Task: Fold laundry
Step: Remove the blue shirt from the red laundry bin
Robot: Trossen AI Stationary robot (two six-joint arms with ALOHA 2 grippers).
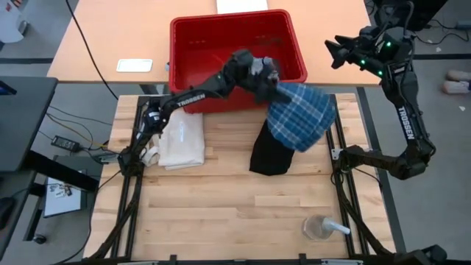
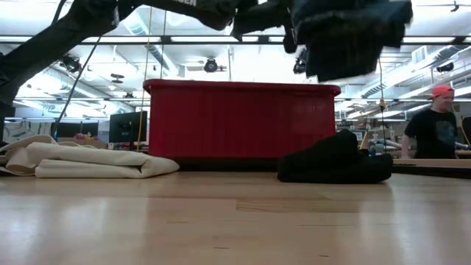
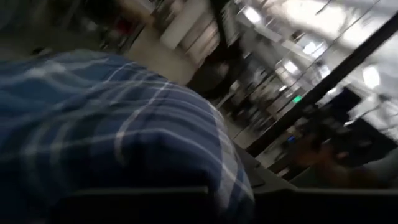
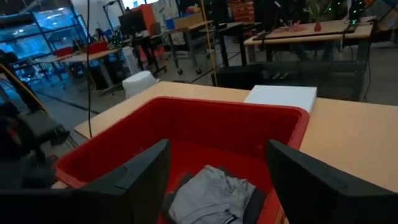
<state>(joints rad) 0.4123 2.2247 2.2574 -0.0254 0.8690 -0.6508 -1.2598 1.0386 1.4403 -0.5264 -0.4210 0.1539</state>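
Plaid shirt [image 3: 112, 137] fills the left wrist view, blue and white, right up against the lens. From above, the wooden table [image 1: 221, 213] spreads widest, with the red bin [image 1: 185, 44] at its twelve o'clock edge. Next down in size, a cream folded cloth [image 1: 182, 141] lies at nine o'clock, and a black garment [image 1: 271, 156] sits crumpled around two o'clock, partly under the hanging plaid. A grey garment [image 4: 214, 196] is in the bin. A small clear cup [image 1: 318, 227] stands at five o'clock.

My read is that the step in hand is carrying the plaid shirt out of the bin to the table. Next it wants lowering onto the black piece, and spreading flat before any fold.

The left gripper [image 1: 266, 76] is clamped tight on the shirt's upper edge, holding it in the air near the bin's front wall. The right gripper [image 4: 217, 168] waits with fingers apart to the right of the bin, touching nothing.
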